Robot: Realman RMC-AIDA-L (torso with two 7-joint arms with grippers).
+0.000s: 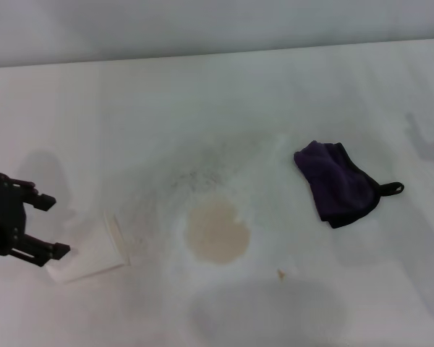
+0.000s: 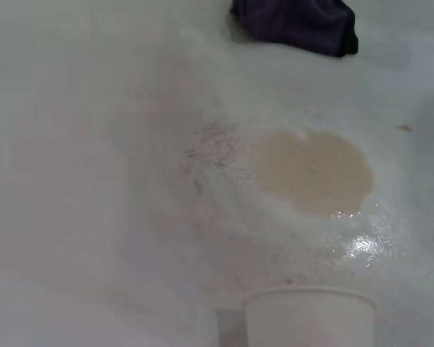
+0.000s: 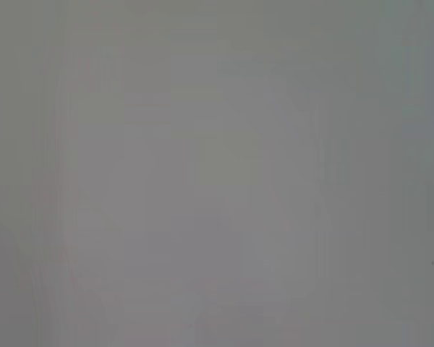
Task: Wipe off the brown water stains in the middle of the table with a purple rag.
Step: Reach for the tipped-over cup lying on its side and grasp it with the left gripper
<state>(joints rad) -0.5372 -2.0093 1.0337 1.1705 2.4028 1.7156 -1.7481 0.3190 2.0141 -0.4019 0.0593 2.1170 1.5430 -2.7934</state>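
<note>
The brown water stain (image 1: pixel 215 231) is a pale tan round blotch in the middle of the white table (image 1: pixel 202 108). It also shows in the left wrist view (image 2: pixel 311 170), with a wet sheen at its near edge. The purple rag (image 1: pixel 338 182) lies crumpled to the stain's right, black loop pointing right; part of it shows in the left wrist view (image 2: pixel 296 22). My left gripper (image 1: pixel 54 225) is open at the far left, just behind a white paper cup. My right gripper is out of view; its wrist view shows only plain grey.
The white paper cup (image 1: pixel 87 249) lies on its side left of the stain, at my left gripper's fingertips; its rim shows in the left wrist view (image 2: pixel 307 318). A tiny brown speck (image 1: pixel 281 273) sits to the stain's lower right. A grey wall runs behind the table.
</note>
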